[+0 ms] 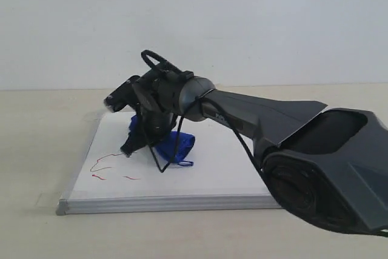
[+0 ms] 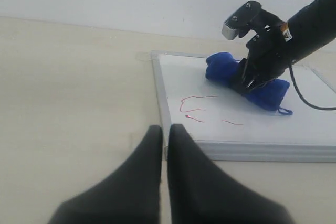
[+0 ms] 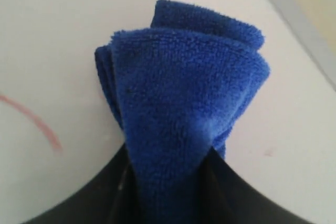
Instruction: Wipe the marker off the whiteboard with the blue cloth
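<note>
The right tool [image 1: 130, 148] is clamped on the blue cloth [image 1: 179, 144], its two dark fingers pinching the folded bundle from both sides, as the right wrist view shows close up. The cloth sits on the white surface of the board [image 1: 212, 171], around the middle of it, with its thin loop string [image 1: 185, 164] trailing on the board beside it. The red marker [image 1: 107, 162] is a thin wavy line with a few short separate strokes, lying toward the board's front left corner in the exterior view, near the cloth but apart from it. The board lies flat on the pale tabletop [image 1: 36, 137]. The left tool [image 2: 164, 130] is off the board, held up well above the tabletop and back from its frame, its fingers closed together with nothing between them.
</note>
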Controlling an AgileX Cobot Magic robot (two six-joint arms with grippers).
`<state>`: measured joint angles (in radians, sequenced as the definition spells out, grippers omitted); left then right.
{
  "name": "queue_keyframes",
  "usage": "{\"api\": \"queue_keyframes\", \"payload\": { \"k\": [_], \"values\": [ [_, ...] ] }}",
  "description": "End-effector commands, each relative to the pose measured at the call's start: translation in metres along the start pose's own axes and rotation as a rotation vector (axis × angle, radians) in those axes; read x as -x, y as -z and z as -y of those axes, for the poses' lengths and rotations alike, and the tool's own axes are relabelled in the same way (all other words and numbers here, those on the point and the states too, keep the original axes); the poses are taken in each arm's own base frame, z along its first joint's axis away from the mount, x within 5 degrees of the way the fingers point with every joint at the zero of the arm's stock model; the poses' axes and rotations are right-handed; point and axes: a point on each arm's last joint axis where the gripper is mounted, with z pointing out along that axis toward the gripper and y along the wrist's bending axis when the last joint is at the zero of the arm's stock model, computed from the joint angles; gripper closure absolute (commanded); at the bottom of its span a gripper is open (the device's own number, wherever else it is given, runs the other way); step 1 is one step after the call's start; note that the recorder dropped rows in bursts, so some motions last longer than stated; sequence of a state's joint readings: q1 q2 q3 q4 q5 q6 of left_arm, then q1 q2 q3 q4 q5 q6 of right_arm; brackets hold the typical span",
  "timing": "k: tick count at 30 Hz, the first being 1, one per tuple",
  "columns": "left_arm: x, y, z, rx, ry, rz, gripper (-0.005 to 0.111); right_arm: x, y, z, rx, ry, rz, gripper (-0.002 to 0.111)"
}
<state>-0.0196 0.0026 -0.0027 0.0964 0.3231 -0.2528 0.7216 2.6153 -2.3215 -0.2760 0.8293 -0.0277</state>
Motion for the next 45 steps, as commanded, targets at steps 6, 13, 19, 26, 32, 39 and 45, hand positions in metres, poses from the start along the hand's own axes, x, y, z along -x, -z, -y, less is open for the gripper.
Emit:
{"api": "queue_keyframes", "payload": {
  "k": [6, 13, 19, 26, 32, 39, 45],
  "values": [
    [0.0, 0.0, 0.0, -0.004, 0.009, 0.008, 0.103, -0.001, 0.021, -0.095, 0.431, 0.145, -0.078, 0.109],
    [0.0, 0.0, 0.0, -0.004, 0.009, 0.008, 0.103, -0.005, 0.0, -0.042, 0.089, 0.118, -0.076, 0.109],
    [0.0, 0.0, 0.0, -0.004, 0.009, 0.008, 0.103, -0.02, -0.004, -0.03, -0.009, 0.135, -0.221, 0.109],
    [0.0, 0.0, 0.0, -0.004, 0.009, 0.008, 0.103, -0.01, 0.028, -0.09, 0.423, 0.212, -0.19, 0.109],
    [0.0, 0.0, 0.0, -0.004, 0.009, 0.008, 0.103, -0.005, 0.033, -0.086, 0.431, 0.225, -0.151, 0.109],
    [0.0, 0.0, 0.0, -0.004, 0.009, 0.008, 0.103, -0.01, 0.006, -0.022, 0.018, 0.155, -0.153, 0.109],
    [0.0, 0.0, 0.0, -0.004, 0.009, 0.008, 0.103, -0.019, 0.001, -0.021, -0.033, 0.144, -0.237, 0.109]
  ]
}}
